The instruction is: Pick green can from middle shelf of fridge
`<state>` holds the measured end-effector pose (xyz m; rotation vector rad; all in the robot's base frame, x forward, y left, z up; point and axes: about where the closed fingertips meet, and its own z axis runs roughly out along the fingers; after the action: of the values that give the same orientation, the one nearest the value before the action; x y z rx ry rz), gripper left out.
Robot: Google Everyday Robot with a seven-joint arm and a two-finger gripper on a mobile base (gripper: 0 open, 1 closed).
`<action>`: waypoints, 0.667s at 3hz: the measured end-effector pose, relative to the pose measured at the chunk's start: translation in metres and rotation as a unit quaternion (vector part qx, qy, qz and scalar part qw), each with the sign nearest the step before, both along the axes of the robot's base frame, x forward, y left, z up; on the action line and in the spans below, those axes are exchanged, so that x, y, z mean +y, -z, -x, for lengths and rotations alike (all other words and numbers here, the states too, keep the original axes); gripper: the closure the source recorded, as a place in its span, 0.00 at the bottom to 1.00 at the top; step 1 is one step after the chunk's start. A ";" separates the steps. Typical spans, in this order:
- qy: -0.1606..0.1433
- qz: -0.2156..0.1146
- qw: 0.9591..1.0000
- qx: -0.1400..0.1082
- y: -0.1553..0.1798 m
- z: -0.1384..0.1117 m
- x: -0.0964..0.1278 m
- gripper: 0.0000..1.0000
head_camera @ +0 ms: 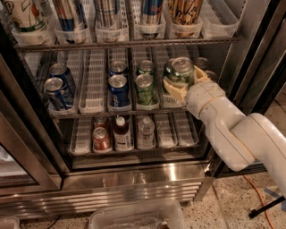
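Observation:
My gripper (184,80) is inside the fridge (134,181), at the right end of the middle shelf (91,87). It is shut on a green can (181,70), one beige finger (171,91) on each side. The can sits slightly raised and tilted above its white lane tray. Two more green cans (146,88) (145,68) stand in the lane to the left. Another can top (202,62) shows behind my gripper. My white arm (232,129) reaches in from the lower right.
Blue cans (119,89) (57,91) stand in lanes further left. Tall cans (152,13) fill the top shelf. Bottles and a red can (101,138) sit on the lower shelf. Dark door frames stand left (18,134) and right (263,58). A plastic bin (138,217) lies on the floor.

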<state>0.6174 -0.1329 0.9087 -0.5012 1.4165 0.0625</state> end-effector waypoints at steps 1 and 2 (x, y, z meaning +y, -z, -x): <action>-0.059 0.072 0.996 -0.011 0.005 0.012 0.044 1.00; -0.154 0.072 0.985 0.017 0.022 0.037 0.124 1.00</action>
<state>0.5805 -0.0089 0.8867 -0.8396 1.3732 0.2190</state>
